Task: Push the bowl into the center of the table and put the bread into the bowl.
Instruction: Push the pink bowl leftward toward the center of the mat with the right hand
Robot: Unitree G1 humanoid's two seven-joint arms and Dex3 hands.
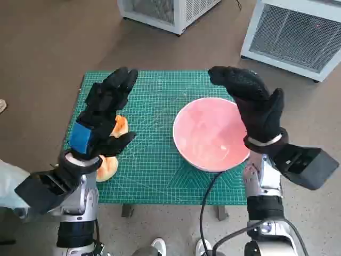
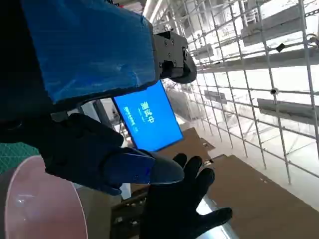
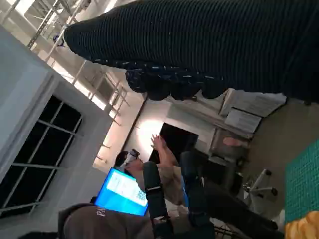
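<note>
Two things in play: pink bowl [image 1: 209, 134] right of center on the green cutting mat [image 1: 154, 154], bread [image 1: 109, 154] near the left edge, partly under the left hand [image 1: 104, 114]. Both hands raised, fingers spread, holding nothing, right hand [image 1: 253, 104] over the bowl's right rim. Probably rigid, smooth, easy to slide by pressing its right wall; bread likely soft and light, best pinched gently across its sides.

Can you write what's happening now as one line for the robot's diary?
bowl: right of center | bread: table's left, under left hand | right hand: open over bowl

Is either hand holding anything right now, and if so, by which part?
Nothing is held. The left hand hovers open above the bread, and the right hand is open beside the bowl.
</note>
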